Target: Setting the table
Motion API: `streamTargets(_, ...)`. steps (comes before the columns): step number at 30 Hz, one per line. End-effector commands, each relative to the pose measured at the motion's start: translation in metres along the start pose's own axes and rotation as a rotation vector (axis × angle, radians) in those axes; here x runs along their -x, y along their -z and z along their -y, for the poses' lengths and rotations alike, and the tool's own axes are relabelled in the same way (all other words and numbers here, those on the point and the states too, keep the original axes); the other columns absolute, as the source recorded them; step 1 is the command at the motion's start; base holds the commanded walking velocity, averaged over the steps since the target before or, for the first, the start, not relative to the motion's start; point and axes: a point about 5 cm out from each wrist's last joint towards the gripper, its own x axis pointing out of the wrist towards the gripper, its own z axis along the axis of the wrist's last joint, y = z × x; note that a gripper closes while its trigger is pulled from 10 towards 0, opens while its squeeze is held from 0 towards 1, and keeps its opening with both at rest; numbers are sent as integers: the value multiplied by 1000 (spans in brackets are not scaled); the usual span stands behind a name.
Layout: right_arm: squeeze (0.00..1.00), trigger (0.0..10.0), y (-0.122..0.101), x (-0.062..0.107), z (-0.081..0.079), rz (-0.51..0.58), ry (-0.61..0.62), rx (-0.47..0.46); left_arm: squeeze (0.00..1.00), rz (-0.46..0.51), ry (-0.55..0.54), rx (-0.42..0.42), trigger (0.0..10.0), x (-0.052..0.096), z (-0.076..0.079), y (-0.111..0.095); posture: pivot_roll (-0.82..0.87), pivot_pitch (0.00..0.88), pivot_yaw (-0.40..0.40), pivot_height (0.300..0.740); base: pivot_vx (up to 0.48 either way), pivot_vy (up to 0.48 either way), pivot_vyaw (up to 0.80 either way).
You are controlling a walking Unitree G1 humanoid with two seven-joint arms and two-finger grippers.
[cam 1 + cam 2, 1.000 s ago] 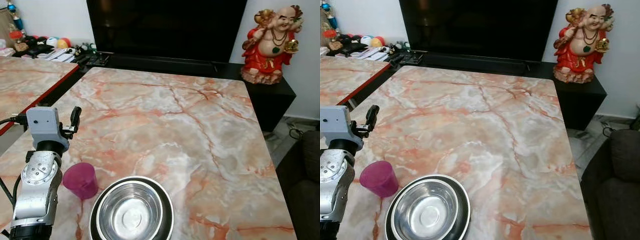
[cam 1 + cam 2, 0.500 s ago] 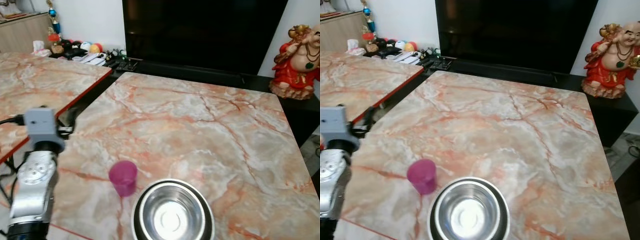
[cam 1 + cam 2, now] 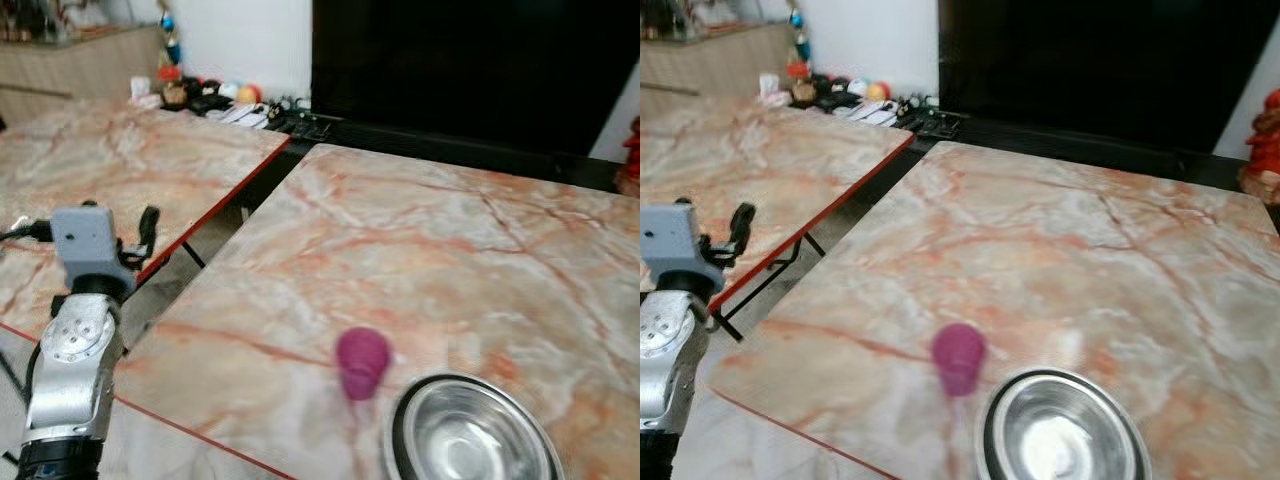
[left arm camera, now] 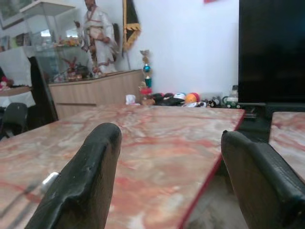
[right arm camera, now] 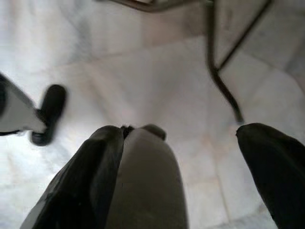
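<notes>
I see the pink cup (image 3: pixel 362 361) upright on the marble table (image 3: pixel 480 250), just beside the steel bowl (image 3: pixel 470 435). My left gripper (image 4: pixel 167 181) hovers off the table's edge, fingers spread, empty. Right gripper (image 5: pixel 181 176) hangs over the floor (image 5: pixel 152 86), fingers spread.

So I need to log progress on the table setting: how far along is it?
Done so far: a pink cup and a steel bowl stand side by side near the marble table's front edge. In hand: nothing; the left end effector is open and empty, raised beside the table and facing the second table, while the right end effector hangs open over the floor. Any remaining items have yet to be placed.
</notes>
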Motion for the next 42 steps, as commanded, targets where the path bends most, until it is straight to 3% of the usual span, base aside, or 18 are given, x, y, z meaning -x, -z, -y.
streamTargets(1,0,10000,24,5,-5,-89,-19,-4,0,19,9,-9,10000,-2,5,-4,39,56,6,740,0,480,0)
streamTargets(31,0,10000,26,5,-2,-87,-27,10,0,34,-44,-24,10000,-3,-8,-7,50,64,-5,740,0,480,0)
streamTargets(42,0,10000,23,5,-7,-84,-36,11,0,39,-55,-32,10000,-3,-11,-8,54,64,-1,740,0,480,0)
